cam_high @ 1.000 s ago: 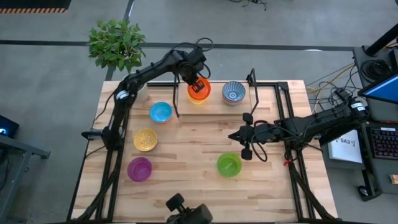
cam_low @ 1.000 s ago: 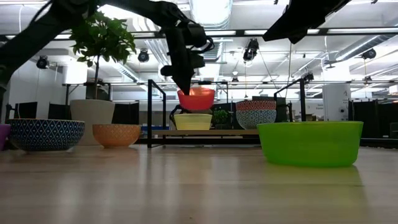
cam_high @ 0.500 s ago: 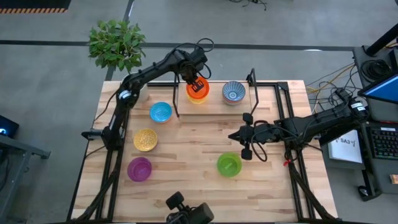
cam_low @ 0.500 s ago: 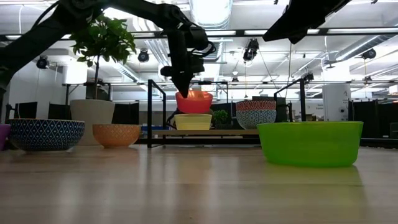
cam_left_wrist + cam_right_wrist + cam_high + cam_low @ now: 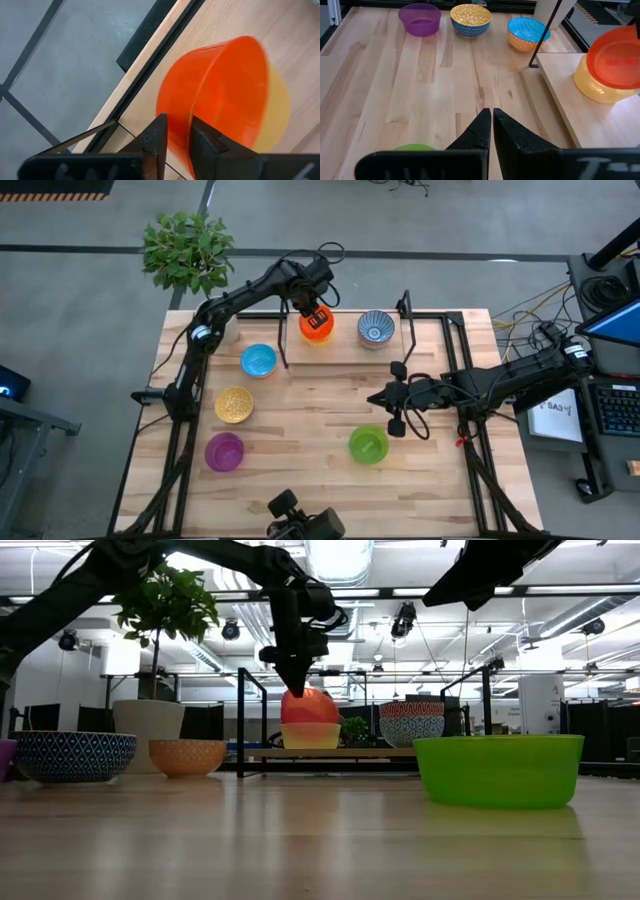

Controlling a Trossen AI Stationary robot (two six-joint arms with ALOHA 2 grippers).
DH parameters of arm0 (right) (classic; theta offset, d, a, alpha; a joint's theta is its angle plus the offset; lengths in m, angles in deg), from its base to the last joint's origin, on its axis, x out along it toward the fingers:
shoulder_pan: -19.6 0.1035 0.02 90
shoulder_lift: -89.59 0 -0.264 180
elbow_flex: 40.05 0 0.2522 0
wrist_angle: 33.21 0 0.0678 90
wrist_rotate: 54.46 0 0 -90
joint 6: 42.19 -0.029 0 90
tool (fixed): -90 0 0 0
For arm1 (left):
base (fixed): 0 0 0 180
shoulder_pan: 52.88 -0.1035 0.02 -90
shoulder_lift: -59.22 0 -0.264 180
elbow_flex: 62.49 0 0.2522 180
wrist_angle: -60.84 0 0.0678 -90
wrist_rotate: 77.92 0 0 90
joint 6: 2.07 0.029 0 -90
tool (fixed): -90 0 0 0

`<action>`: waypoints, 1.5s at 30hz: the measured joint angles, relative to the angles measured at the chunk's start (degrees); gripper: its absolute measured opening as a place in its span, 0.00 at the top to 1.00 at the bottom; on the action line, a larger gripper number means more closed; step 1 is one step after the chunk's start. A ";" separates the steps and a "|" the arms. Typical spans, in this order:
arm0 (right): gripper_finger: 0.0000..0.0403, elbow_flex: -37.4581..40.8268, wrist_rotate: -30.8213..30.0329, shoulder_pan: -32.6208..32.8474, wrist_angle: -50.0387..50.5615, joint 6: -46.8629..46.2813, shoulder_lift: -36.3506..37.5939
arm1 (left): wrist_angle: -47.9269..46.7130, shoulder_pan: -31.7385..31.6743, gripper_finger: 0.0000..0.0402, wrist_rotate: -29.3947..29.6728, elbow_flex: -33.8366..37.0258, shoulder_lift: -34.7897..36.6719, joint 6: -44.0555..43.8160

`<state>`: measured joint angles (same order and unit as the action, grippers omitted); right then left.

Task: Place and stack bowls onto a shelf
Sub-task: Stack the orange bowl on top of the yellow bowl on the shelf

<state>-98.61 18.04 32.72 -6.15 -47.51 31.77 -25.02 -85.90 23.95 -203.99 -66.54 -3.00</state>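
Note:
On the shelf (image 5: pixel 345 352), an orange-red bowl (image 5: pixel 316 326) sits tipped inside a yellow bowl (image 5: pixel 310 736). Its opening faces the table's near right. My left gripper (image 5: pixel 178 142) points down at its far rim with a finger on either side of the wall and a gap between them. A blue-white patterned bowl (image 5: pixel 376 328) stands to the right on the same shelf. My right gripper (image 5: pixel 372 397) hovers shut over the table's middle right, holding nothing. My left gripper comes from above and slants down at the orange-red bowl's raised far rim (image 5: pixel 186 125), which runs between its two fingers. I cannot tell whether either finger touches the wall. The bowl's lower part rests in the yellow bowl.
A bowl with a light blue inside (image 5: pixel 258 360), a mustard dotted one (image 5: pixel 234 404) and a purple one (image 5: pixel 224 451) stand along the table's left. A green bowl (image 5: pixel 368 444) stands near the front. A potted plant (image 5: pixel 186 250) is at the far left corner. Black wire uprights (image 5: pixel 406 315) end the shelf.
The orange-red bowl, held level just above the yellow bowl a second ago, has sunk into it and tipped over, with its opening now turned toward the near right. My left gripper has stayed almost where it was.

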 joint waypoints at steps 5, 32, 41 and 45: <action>0.98 0.00 -0.03 -0.02 -0.02 -0.04 0.00 | -0.93 0.65 0.83 -0.36 -1.36 0.00 1.20; 0.98 -4.17 -0.38 -11.91 -14.09 -1.09 -12.03 | 49.28 34.31 0.82 -2.98 60.81 55.48 2.98; 0.98 -23.22 0.22 -26.65 -14.05 6.84 -27.52 | 66.56 39.32 0.82 11.15 83.52 75.51 8.03; 0.98 -32.15 3.99 -31.93 -13.96 8.56 -35.61 | 65.07 39.30 0.82 18.76 86.52 83.37 8.56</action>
<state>-130.76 22.03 0.79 -20.11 -38.95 -3.84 40.05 -46.60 42.70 -117.47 16.84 5.56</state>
